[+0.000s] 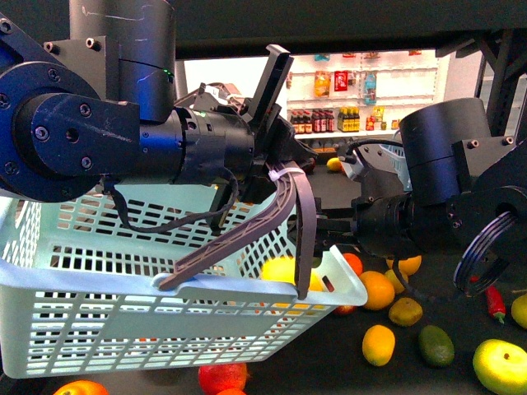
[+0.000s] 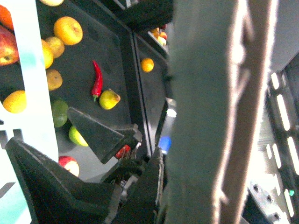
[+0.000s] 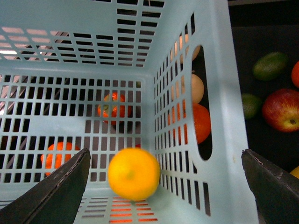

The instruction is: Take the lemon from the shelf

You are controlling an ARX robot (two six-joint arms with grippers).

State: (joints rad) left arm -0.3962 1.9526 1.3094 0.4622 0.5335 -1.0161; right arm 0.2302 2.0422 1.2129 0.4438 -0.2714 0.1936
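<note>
Lemon (image 3: 134, 173) is not on the shelf (image 1: 346, 372). It sits inside the pale basket (image 1: 99, 271), in the right near corner beside the wall with the handle slot. It's blurred in the right wrist view, so I can't tell if it's settled or rolling. The yellow patch behind the basket rim in the front view is probably the same fruit.

Key relation: the lemon lies straight ahead of the right gripper (image 3: 164, 154), in the gap between its two fingers (image 3: 60, 186) and nearer one of them. It touches neither. The fingers are spread wide with nothing held. The lemon looks near-round from here, so no long axis to call and approach angle shouldn't matter.

The right arm is clearly the nearer one. It reaches leftwards from the right side with its wrist over the basket's right end, camera looking down into it.

The left arm comes in from the left, up high, with the basket handle (image 1: 247, 234) rising to its gripper (image 2: 74, 161) and the basket hanging tilted. It seems to be carrying the basket. The left wrist view shows two dark fingers and a blurred grey bar close to the lens, so I can't tell whether the jaws are clamped on the handle or it's just hooked.

Loose oranges, an avocado (image 1: 436, 346) and a red chilli (image 1: 496, 303) remain on the dark tray to the right.

My read: the pick is effectively done. If re-gripping is needed, the right arm goes straight down and closes. Otherwise it lifts clear of the basket rim.
</note>
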